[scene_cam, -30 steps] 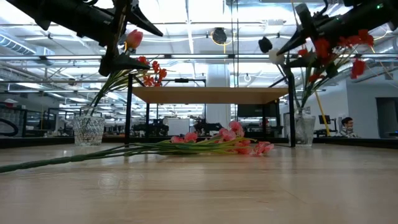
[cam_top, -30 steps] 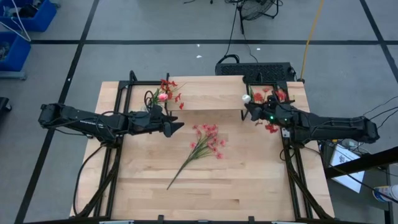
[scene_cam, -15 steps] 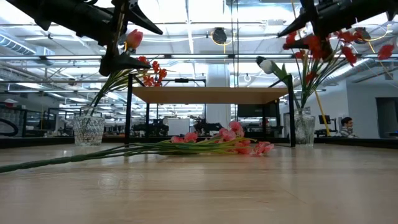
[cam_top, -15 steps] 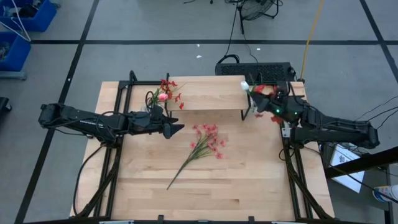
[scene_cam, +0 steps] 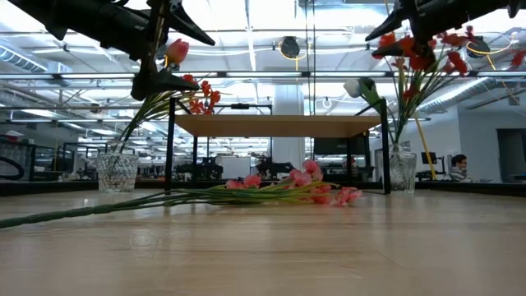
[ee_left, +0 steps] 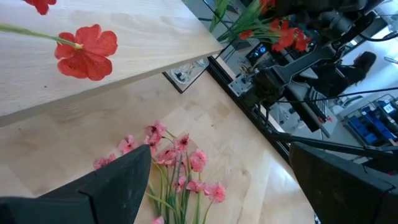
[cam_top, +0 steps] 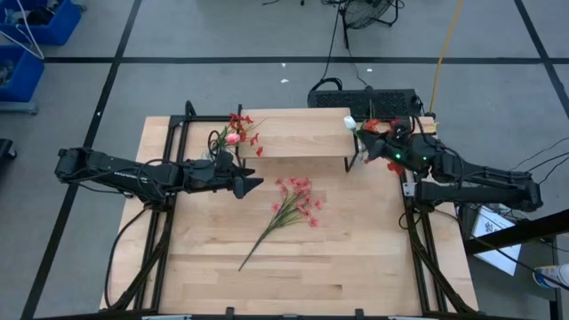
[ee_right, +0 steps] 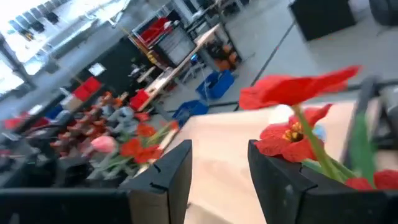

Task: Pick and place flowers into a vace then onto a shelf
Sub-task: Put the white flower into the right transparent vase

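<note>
A pink-blossomed spray (cam_top: 293,206) lies flat on the table in front of the shelf (cam_top: 298,133), also seen in the low view as the spray (scene_cam: 288,191). The left glass vase (scene_cam: 115,173) holds red flowers and a pink bud (scene_cam: 177,51). The right glass vase (scene_cam: 403,170) holds red flowers (scene_cam: 427,53) and a white bud (scene_cam: 359,87). My left gripper (cam_top: 256,182) hovers open above the table, left of the spray's blossoms (ee_left: 177,155). My right gripper (cam_top: 366,140) is partly shut, high among the right vase's red blossoms (ee_right: 298,134). My right gripper stands with a red-flowered stem (ee_right: 314,155) running along the outer side of one finger (ee_right: 280,183). I cannot tell whether that finger touches it. Nothing lies between the two fingers.
The shelf stands on thin black legs (scene_cam: 171,148) at the table's far middle, between the two vases. Black frame rails (cam_top: 173,151) run along the table's left and right sides. Bare wood (cam_top: 356,258) lies near and right of the spray.
My right gripper has moved up and toward the table's far edge, in among the right vase's flowers. The red blossoms and the white bud have swung toward the far edge, and the vase has stayed in place.
</note>
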You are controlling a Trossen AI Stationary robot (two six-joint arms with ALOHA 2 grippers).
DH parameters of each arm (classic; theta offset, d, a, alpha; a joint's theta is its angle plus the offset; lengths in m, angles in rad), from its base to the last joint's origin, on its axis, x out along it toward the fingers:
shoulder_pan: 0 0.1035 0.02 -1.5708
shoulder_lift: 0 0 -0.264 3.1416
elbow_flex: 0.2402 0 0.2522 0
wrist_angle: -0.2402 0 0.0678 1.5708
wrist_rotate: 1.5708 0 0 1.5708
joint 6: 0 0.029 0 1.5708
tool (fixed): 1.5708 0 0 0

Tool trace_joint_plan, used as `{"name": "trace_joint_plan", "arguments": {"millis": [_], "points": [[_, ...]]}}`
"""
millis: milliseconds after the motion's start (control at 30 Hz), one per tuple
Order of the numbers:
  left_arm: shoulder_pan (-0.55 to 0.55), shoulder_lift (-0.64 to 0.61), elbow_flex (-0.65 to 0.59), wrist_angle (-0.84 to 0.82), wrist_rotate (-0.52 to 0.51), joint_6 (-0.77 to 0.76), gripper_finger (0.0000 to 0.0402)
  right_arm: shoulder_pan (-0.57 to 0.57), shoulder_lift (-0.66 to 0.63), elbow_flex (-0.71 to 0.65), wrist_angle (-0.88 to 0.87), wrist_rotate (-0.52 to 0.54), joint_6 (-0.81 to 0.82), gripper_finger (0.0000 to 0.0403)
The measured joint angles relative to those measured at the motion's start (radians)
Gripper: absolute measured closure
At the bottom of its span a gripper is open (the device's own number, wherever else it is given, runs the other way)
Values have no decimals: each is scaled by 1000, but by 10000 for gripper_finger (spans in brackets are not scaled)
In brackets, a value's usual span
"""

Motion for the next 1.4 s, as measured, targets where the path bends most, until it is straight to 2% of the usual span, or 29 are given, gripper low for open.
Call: {"name": "trace_joint_plan", "arguments": {"millis": [100, 233, 333, 433, 467, 567, 667, 733, 767, 833, 933, 967, 1000, 1067, 1100, 1200, 1300, 1333, 1400], "points": [[0, 0, 0, 0, 0, 0, 16, 0, 10, 3, 111, 1, -32, 256], [0, 0, 0, 0, 0, 0, 16, -32, 32, 0, 75, -10, -42, 246], [0, 0, 0, 0, -4, 0, 16, -36, 39, 0, 91, -76, -83, 214], [0, 0, 0, 0, -4, 0, 16, -31, 56, 1, 180, -156, -149, 166], [0, 0, 0, -2, -4, 0, 16, -31, 60, 2, 187, -151, -129, 150], [0, 0, 0, -1, -4, 0, 16, -62, 60, 0, 174, -55, 76, 100], [0, 0, 0, -1, -4, 0, 16, -72, 59, 0, 167, -63, 89, 56], [0, 0, 0, -1, -4, -1, 16, -71, 60, 0, 167, -95, 208, 45], [0, 0, 0, -1, -3, -3, 16, -71, 65, -1, 201, -102, 222, 43], [0, 0, 0, -2, -2, -7, 16, -68, 67, 3, 227, -74, 105, 44], [0, 0, 0, -2, -2, 1, 16, -19, 77, 1, 302, -106, -99, 59], [0, 0, 0, -3, -1, 0, 16, 8, 89, 4, 322, -109, -123, 66], [0, 0, 0, -3, -1, -1, 16, 30, 95, 5, 303, -85, -95, 73], [0, 0, 0, -2, -1, -5, 16, 33, 95, -1, 223, 41, 26, 86], [0, 0, 0, -2, -1, -4, 16, 27, 96, -3, 228, 65, 28, 90], [0, 0, 0, -10, -1, -3, 16, 68, 108, 7, 362, -3, -188, 103], [0, 0, 0, -17, -1, -2, 16, 66, 106, -5, 301, 132, -10, 115], [0, 0, 0, -19, 0, 0, 16, 55, 108, -11, 295, 142, -42, 119], [0, 0, 0, -32, 0, 0, 16, 74, 117, -5, 332, 35, -196, 125]]}}
